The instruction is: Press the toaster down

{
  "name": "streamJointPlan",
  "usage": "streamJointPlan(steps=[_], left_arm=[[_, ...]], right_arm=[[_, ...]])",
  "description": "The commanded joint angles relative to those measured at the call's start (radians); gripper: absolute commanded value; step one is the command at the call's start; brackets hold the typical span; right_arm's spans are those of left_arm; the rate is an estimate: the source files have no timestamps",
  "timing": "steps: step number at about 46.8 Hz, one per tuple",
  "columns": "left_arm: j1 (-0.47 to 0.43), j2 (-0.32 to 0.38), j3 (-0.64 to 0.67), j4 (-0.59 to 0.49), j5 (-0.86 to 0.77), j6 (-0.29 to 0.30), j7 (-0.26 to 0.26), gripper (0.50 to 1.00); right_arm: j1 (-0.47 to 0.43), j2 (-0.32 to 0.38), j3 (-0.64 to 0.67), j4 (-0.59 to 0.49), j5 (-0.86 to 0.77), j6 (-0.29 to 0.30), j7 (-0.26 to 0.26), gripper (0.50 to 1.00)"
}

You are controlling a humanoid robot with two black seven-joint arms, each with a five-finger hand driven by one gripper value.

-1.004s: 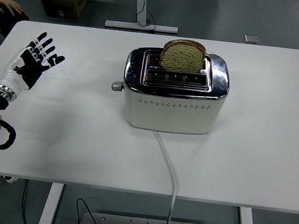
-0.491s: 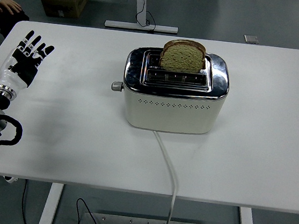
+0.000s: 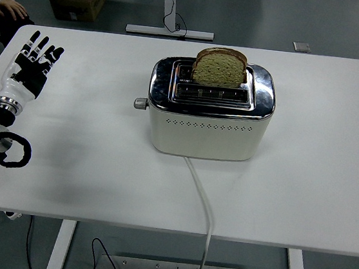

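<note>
On the middle of the white table [image 3: 332,158], your toaster [image 3: 208,118] is standing with its long side facing you. One slice of bread [image 3: 219,66] is sticking up from the far slot, and the near slot is showing only its dark opening. At the toaster's left end the small grey lever [image 3: 141,103] is pointing out to the left, high on the side. A white cord [image 3: 203,202] is running from the toaster's front base toward you and is dropping over the table's near edge.

Your left robot hand [image 3: 33,62] is hovering over the table's far left corner, well apart from the toaster. Its fingers [image 3: 39,46] are spreading wide and pointing away from you, and it is holding nothing. Beyond that corner, a person's hand [image 3: 11,7] is showing at the top left.
</note>
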State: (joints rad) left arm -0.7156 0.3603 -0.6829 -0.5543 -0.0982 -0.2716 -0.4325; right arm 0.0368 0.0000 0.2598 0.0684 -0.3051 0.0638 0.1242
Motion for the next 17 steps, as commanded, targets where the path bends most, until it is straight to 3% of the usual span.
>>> streamJointPlan(steps=[1, 17], left_arm=[[-0.010, -0.003, 0.000, 0.005, 0.000, -0.001, 0.000, 1.000], [-0.033, -0.017, -0.001, 0.019, -0.003, 0.000, 0.000, 1.000]], right_arm=[[-0.001, 0.000, -0.001, -0.001, -0.002, -0.001, -0.001, 0.998], [-0.001, 0.000, 0.004, -0.001, 0.004, -0.001, -0.001, 0.998]])
